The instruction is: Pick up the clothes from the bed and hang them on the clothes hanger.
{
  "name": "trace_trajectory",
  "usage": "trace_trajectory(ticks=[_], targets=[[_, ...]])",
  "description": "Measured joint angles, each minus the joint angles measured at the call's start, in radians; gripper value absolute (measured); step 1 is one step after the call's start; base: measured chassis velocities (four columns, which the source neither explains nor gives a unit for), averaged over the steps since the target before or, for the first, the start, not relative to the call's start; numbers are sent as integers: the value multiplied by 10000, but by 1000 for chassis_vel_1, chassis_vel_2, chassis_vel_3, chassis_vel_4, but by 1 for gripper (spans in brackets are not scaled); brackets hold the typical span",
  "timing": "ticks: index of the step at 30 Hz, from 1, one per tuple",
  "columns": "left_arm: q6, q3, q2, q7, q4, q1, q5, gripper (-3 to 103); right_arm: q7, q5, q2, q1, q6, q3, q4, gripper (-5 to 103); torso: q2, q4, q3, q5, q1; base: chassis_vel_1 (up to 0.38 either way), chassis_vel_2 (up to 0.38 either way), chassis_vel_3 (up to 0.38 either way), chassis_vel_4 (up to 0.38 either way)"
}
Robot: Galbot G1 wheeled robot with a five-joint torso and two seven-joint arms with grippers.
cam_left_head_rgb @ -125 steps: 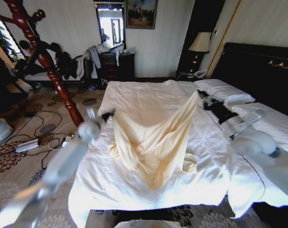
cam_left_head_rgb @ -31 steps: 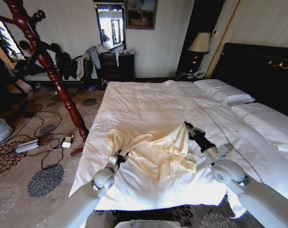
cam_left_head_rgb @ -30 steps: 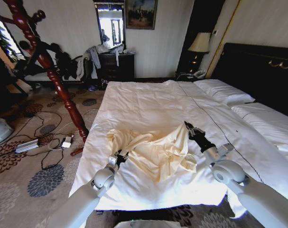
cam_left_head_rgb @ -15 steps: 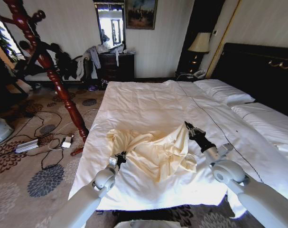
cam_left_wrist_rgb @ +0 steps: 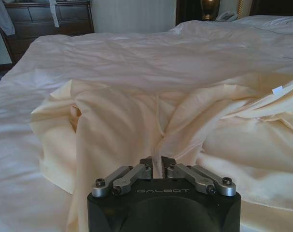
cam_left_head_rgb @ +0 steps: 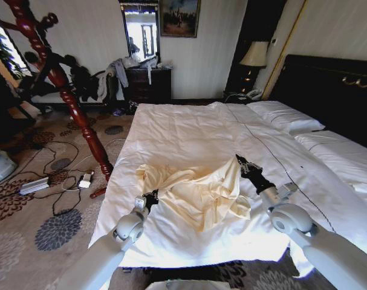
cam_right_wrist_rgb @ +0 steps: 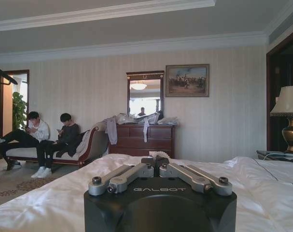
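The clothes (cam_left_head_rgb: 198, 193), a pale cream-yellow garment, lie bunched on the near part of the bed (cam_left_head_rgb: 183, 130). My left gripper (cam_left_head_rgb: 150, 197) is low over the duvet at the garment's left edge. In the left wrist view it (cam_left_wrist_rgb: 157, 162) is slightly open around a narrow ridge of the cream fabric (cam_left_wrist_rgb: 136, 121). My right gripper (cam_left_head_rgb: 239, 161) holds the garment's right corner raised in a peak. A scrap of cream cloth shows between its shut tips (cam_right_wrist_rgb: 157, 158). A slim black sloping bar at the edge of the right wrist view looks like the clothes hanger (cam_right_wrist_rgb: 2, 75).
A tall red-brown coat stand (cam_left_head_rgb: 74, 109) rises from the carpet left of the bed. Cables and a power strip (cam_left_head_rgb: 35, 184) lie near its foot. The black headboard (cam_left_head_rgb: 334, 90) and pillows (cam_left_head_rgb: 286, 115) are to the right. A dark dresser (cam_left_head_rgb: 148, 84) stands at the far wall.
Four seconds ago both grippers held the garment up and spread above the bed; both have come down and it now rests bunched on the duvet. In the last second the left gripper drifted slightly left.
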Motion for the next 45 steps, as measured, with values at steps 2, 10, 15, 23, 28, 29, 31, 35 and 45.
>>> trace_trajectory(ticks=[2, 10, 15, 23, 28, 29, 31, 35, 45], targets=[[-3, 29, -38, 10, 25, 3, 18, 22, 10, -5, 0, -16, 0, 0, 2, 0, 0, 0, 0, 0, 0, 0, 0, 0, 0], [-43, 181, -168, 75, 180, -86, 109, 44, 58, -12, -13, -66, 0, 65, 34, 0, 0, -1, 0, 0, 0, 0, 0, 0, 0], [-118, 205, -190, 121, 218, -87, 175, 28, 96, -17, 0, -80, 0, 71, 7, 0, 0, 0, 0, 0, 0, 0, 0, 0, 0], [-183, 170, -159, 141, 170, -87, 164, 3, 135, -18, 10, -63, 0, 71, -40, 0, 0, 0, 0, 0, 0, 0, 0, 0, 0], [-229, 113, -162, 146, 134, -87, 161, 0, 151, -25, 10, -69, 0, 71, -44, 0, 0, 0, 0, 0, 0, 0, 0, 0, 0], [-233, 99, -164, 147, 118, -87, 156, 0, 154, -28, 10, -72, 0, 71, -45, 0, 0, 0, 0, 0, 0, 0, 0, 0, 0], [-244, 39, -165, 154, 74, -87, 128, 0, 166, -37, 7, -80, 0, 71, -48, 0, 0, 0, 0, 0, 0, 0, 0, 0, 0], [-263, -16, -162, 170, 5, -97, 93, 0, 176, -51, 5, -83, 0, 71, -48, 0, 0, 0, 0, 0, 0, 0, 0, 0, 0], [-631, -284, -48, 439, -314, -256, -256, 0, 208, -55, -17, -125, 0, 120, 23, 0, 0, 0, 0, 0, 0, 0, 0, 0, 0]])
